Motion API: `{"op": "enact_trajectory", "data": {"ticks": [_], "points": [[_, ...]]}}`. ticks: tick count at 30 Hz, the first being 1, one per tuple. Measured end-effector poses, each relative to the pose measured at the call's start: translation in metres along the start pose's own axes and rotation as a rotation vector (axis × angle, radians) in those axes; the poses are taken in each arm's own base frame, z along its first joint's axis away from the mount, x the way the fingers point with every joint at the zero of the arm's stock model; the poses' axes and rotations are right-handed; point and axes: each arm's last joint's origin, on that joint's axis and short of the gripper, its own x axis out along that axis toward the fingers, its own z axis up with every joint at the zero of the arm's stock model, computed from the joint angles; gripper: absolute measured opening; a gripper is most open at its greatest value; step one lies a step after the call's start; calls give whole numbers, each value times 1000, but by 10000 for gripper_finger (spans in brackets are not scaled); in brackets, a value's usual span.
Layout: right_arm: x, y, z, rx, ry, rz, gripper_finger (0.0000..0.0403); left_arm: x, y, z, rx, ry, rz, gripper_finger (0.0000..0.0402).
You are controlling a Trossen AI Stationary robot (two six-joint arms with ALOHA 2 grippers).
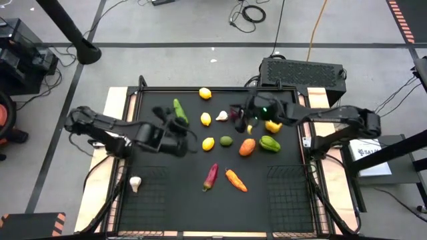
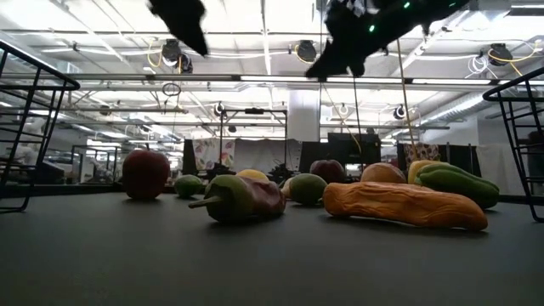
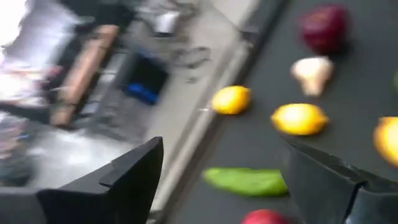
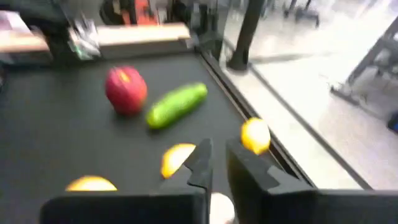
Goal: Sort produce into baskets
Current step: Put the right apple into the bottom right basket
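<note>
Toy produce lies on the black tabletop: a green cucumber [image 1: 179, 110], lemons [image 1: 205, 93] [image 1: 206, 119] [image 1: 208, 143], garlic [image 1: 221, 116], a green pepper [image 1: 269, 143], a yellow pepper [image 1: 272, 125] and a carrot [image 1: 236, 180]. My left gripper [image 1: 179, 130] hovers open above the red apple [image 3: 264, 216], just near of the cucumber [image 3: 245, 182]. My right gripper [image 1: 238, 117] is slightly open and empty, raised above the table right of the garlic. Two black wire baskets [image 1: 143, 200] [image 1: 290, 197] sit at the near corners. Another garlic [image 1: 135, 183] lies in the left basket.
A red-and-green chili [image 1: 211, 175], a green lime [image 1: 226, 141], an orange fruit [image 1: 247, 147] and a dark red piece [image 1: 235, 112] also lie mid-table. A raised frame [image 1: 141, 90] borders the tabletop. A black box [image 1: 300, 70] stands beyond the far edge.
</note>
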Motion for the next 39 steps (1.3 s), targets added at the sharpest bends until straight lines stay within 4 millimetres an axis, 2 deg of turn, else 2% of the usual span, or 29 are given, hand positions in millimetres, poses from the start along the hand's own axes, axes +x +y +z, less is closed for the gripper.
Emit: {"op": "enact_trajectory", "data": {"ticks": [4, 7, 13, 21, 28, 39], "points": [[29, -24, -7, -7, 179, -17, 86, 29, -23, 7, 37, -158, -267, 312], [48, -39, -14, 0, 328, -27, 120, 42, -26, 9, 98, -216, -280, 312], [67, -51, -30, -1, 521, -45, 162, 49, -12, -1, 127, -126, -257, 312], [64, -54, -32, -22, 561, -38, 145, 45, 0, -7, 133, -92, -251, 312], [74, -53, -42, -15, 602, -35, 120, 45, 3, -7, 133, -91, -249, 312], [79, -51, -52, -4, 656, -33, 116, 45, 3, -7, 131, -91, -248, 312]]}}
